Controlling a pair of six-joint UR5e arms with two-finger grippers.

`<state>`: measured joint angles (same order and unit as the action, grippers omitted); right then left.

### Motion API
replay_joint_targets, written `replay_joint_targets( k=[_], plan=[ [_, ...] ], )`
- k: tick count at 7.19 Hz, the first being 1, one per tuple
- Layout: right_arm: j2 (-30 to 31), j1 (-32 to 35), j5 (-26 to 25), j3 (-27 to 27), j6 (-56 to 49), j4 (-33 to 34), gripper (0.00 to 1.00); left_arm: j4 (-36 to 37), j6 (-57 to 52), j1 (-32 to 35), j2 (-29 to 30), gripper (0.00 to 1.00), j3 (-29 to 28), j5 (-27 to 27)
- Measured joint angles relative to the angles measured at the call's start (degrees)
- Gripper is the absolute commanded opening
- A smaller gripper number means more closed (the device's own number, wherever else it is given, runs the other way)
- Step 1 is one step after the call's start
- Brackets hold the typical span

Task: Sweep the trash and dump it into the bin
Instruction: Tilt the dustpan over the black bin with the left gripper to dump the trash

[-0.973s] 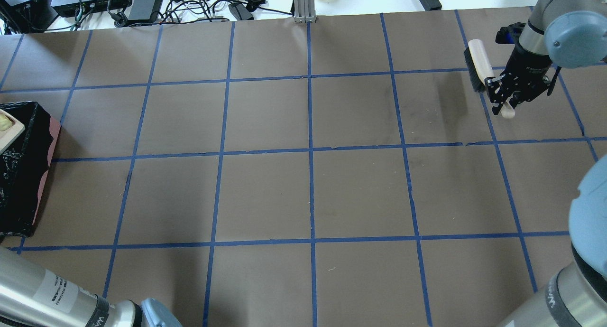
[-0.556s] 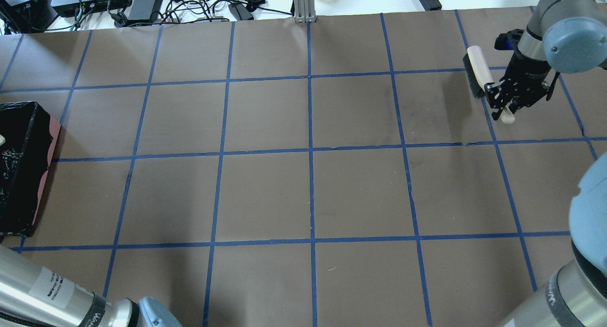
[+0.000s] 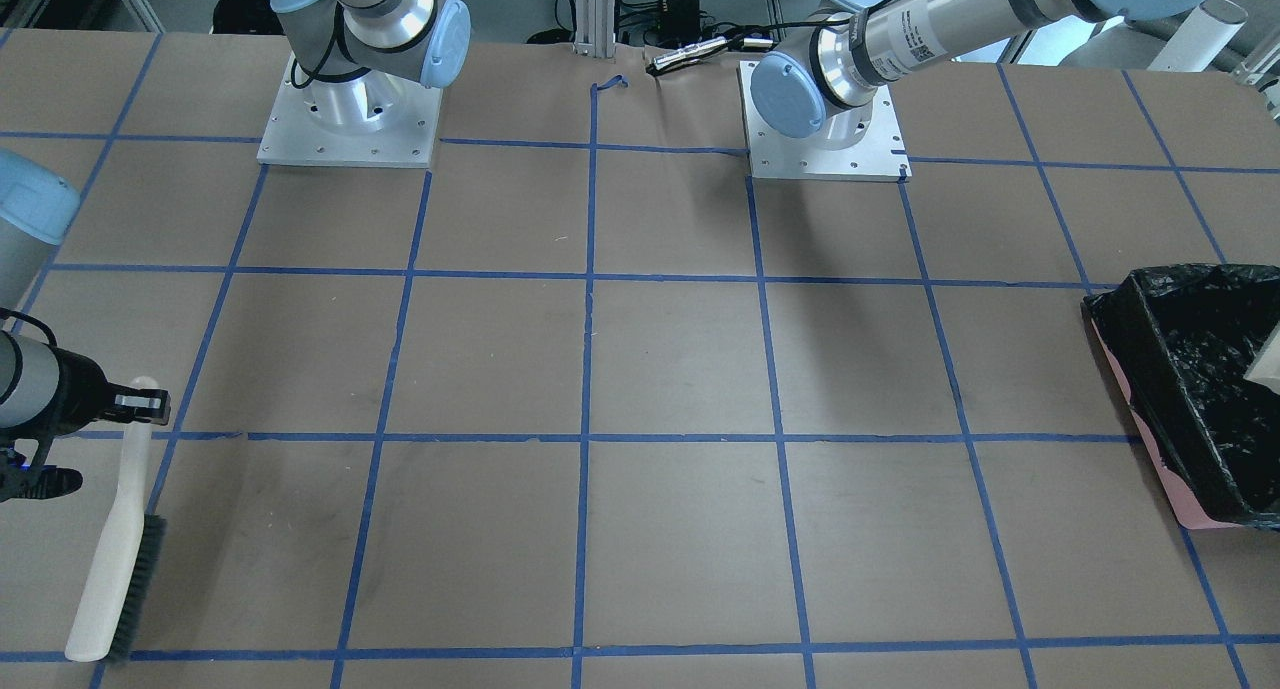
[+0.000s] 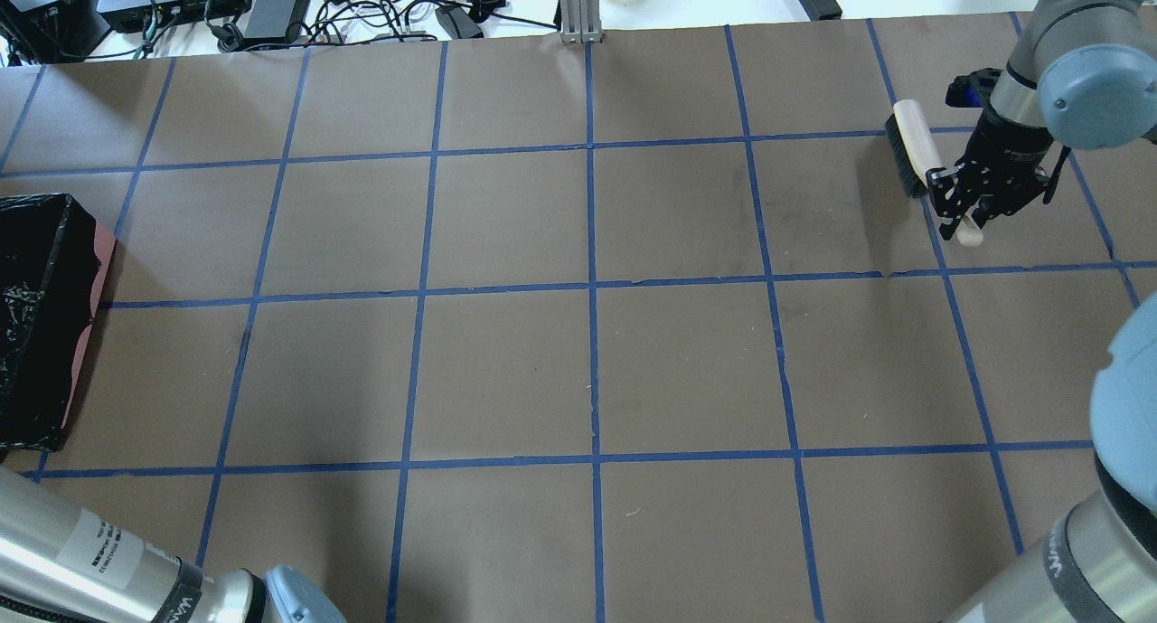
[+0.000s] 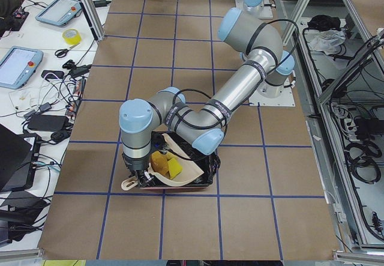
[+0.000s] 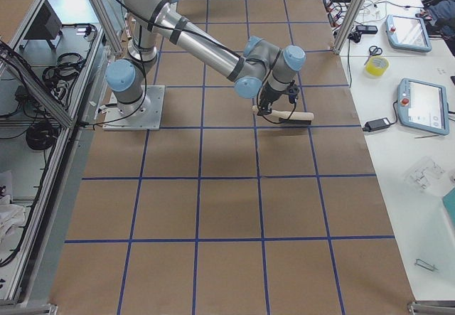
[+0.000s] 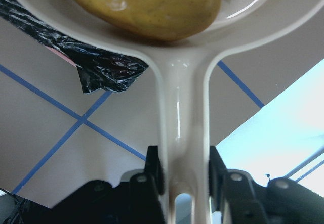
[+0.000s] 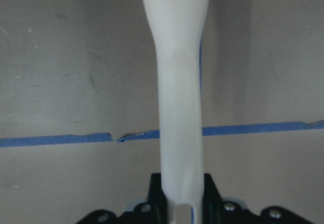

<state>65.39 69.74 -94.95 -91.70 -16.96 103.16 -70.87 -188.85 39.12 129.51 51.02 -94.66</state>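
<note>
The trash in view is a glossy amber lump (image 7: 147, 6) and a yellow-green sponge wedge (image 5: 172, 168). Both lie in the bowl of the beige dustpan (image 5: 183, 158), which hangs over the mouth of the bin (image 3: 1120, 344), at nine o'clock on the table in the overhead view. I cannot find the pale rind slice in any view. Judged by its sheen and rounded form, the lump should roll or slide readily on the smooth plastic. The wedge looks light and soft and may cling or bounce. You should touch neither piece; take hold by the pan handle only. The left gripper (image 7: 183, 176) is clamped on that handle, a finger on each side, the lump at twelve o'clock from it. The right gripper (image 8: 181, 193) is closed around the handle of the brush (image 4: 913, 144), at two o'clock on the table and well apart from the bin. The dump appears not yet done.
</note>
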Motion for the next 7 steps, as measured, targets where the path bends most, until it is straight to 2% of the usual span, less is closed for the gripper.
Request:
replay_joint_targets(
  k=[3,7],
  plan=[
    [0.58,-0.10,-0.21,-0.71,-2.58,-0.24,0.00,4.26,-2.91,0.36,-2.24,0.00,4.40,-0.01],
    [1.76,-0.21,-0.86,-1.85,-1.41,-0.25,0.00,17.73,-3.10,0.51,-8.71,0.00,18.41,-0.31]
  ],
)
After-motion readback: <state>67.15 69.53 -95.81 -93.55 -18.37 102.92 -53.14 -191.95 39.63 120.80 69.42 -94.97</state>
